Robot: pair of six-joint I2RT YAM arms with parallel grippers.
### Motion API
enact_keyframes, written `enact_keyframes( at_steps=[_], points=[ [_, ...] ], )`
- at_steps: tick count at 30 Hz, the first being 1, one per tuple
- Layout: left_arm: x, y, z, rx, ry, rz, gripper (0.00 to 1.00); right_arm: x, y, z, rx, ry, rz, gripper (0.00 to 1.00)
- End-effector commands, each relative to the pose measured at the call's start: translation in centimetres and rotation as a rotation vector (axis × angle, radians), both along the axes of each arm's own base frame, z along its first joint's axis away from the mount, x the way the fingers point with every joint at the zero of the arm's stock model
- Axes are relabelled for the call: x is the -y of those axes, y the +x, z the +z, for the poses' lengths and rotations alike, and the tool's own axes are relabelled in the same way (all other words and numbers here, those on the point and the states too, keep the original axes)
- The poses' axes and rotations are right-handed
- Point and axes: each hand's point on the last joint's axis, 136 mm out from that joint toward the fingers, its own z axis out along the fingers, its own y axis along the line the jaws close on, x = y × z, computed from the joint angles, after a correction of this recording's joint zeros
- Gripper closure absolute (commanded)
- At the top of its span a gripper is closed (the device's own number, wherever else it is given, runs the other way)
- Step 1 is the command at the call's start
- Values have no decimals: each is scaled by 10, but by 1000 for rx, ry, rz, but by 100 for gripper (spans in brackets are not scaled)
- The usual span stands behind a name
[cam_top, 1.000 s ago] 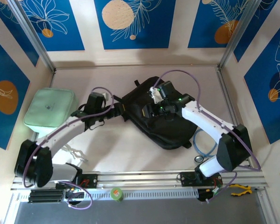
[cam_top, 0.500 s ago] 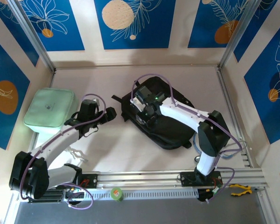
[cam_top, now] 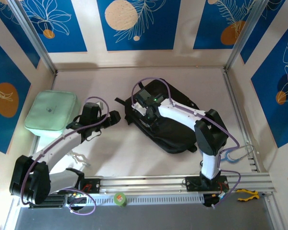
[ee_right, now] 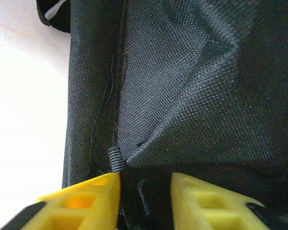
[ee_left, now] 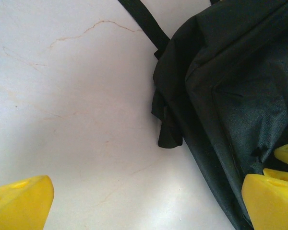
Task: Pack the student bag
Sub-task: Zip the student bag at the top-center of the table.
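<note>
Student bag (cam_top: 175, 135) — black weave, fabric between right fingers (ee_right: 81, 201).

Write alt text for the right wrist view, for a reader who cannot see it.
The right end effector, its two yellow fingers close together, straddles a black webbing tab on the woven fabric of the student bag; whether it grips the tab is unclear. Pale table shows at the left.
</note>
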Motion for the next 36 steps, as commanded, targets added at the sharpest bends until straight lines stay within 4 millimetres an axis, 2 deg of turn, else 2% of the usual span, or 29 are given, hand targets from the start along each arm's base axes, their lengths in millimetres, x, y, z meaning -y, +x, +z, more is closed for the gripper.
enact_keyframes(
  at_steps=[1,3,6,14,21,27,32,36],
  points=[
    [0,-2,-5,-5,-19,-11,0,4,1,-1,4,-47,11,78],
    [1,-2,-6,-9,-27,-10,0,3,3,1,15,-37,7,92],
    [5,-4,-9,-17,-52,-15,0,1,5,7,43,-9,-6,100],
    [36,-12,-13,-35,-235,-76,7,6,20,32,151,97,-126,100],
    [88,-8,3,-19,-368,-179,9,22,31,51,182,204,-291,100],
    [138,-1,17,-9,-467,-277,15,23,28,60,150,316,-350,100],
    [159,6,28,10,-507,-298,21,21,23,61,111,377,-363,100],
    [176,9,32,-9,-513,-318,32,16,17,62,80,420,-353,100]
  ],
)
